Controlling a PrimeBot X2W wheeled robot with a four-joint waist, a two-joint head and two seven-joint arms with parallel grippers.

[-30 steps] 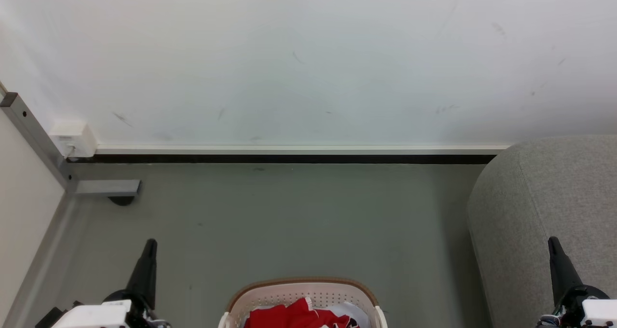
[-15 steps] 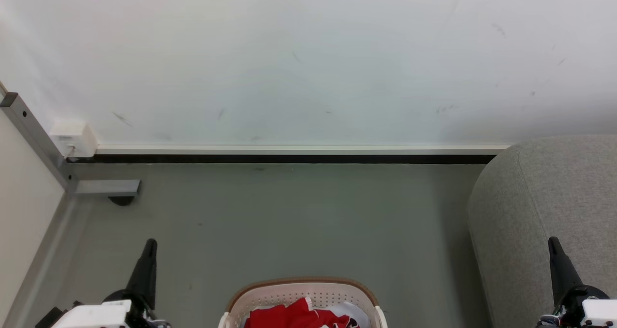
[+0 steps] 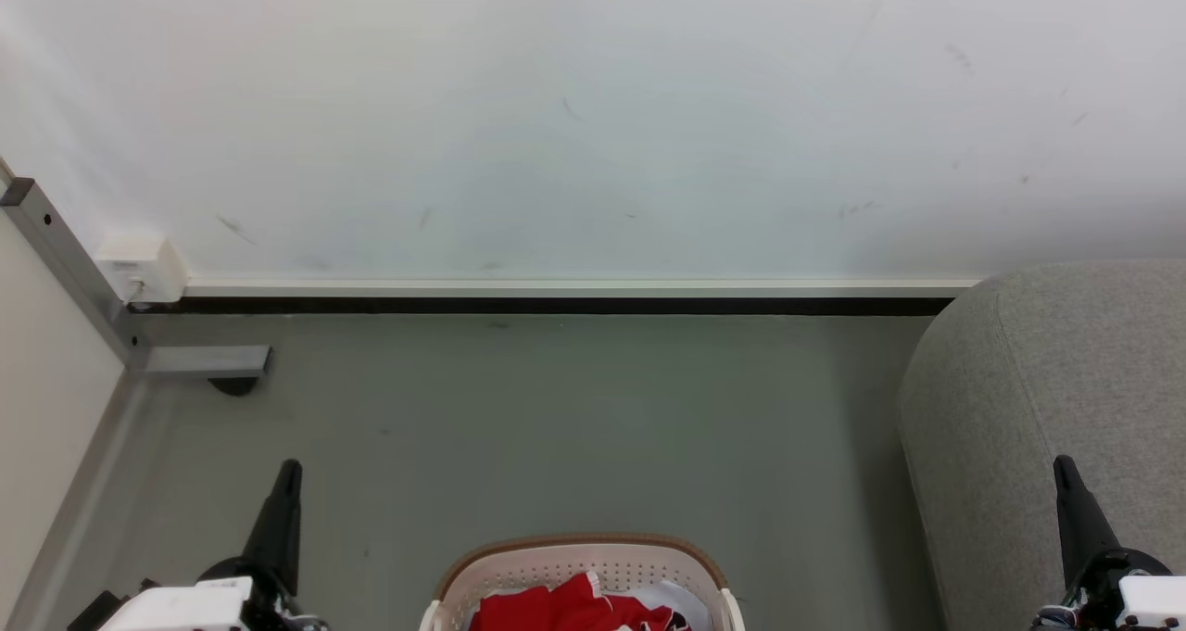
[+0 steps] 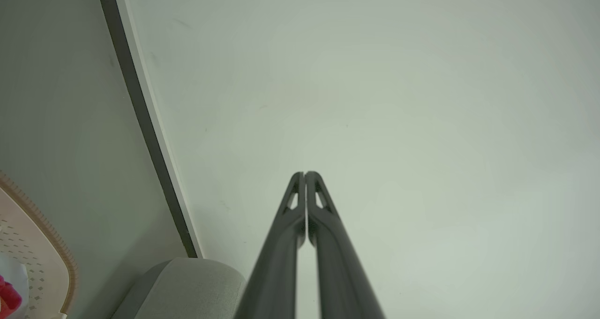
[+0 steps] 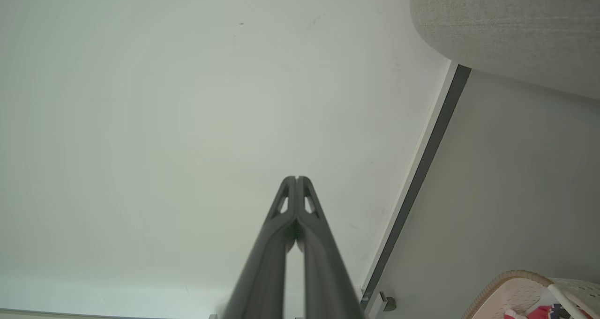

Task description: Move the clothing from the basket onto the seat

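Wall [image 3: 593,121]: pale and scuffed, across the upper half of the head view.

Floor [image 3: 556,427]: grey-green, running from the robot to the wall.

Seat [image 3: 1066,381]: grey upholstery at the right of the head view, rounded corner toward the floor. The part in frame carries no red fabric. The rest runs off the edge, so no word on it.

Basket [image 3: 579,549]: on the floor at bottom centre, between the two arms and well apart from the seat. Its far rim and a strip of perforated wall are in frame; the bottom edge cuts off the rest.

Clothing [image 3: 547,608]: red heap with some white, inside the basket, below the rim. Cannot tell how many pieces.

Left gripper [image 3: 289,472]: low left, jaws pressed together with nothing between them, pointing toward the wall.

Right gripper [image 3: 1063,464]: low right, in front of the seat's side, jaws likewise closed flat and empty. The two flank the basket, neither touching it.

Judgement: the task looks unstarted, or close to it. No garment is in hand, none is seen on the seat, and the load sits in the basket. Everything is left to do: open the jaws, reach down, take a garment, carry it right, lay it on the seat, repeat.
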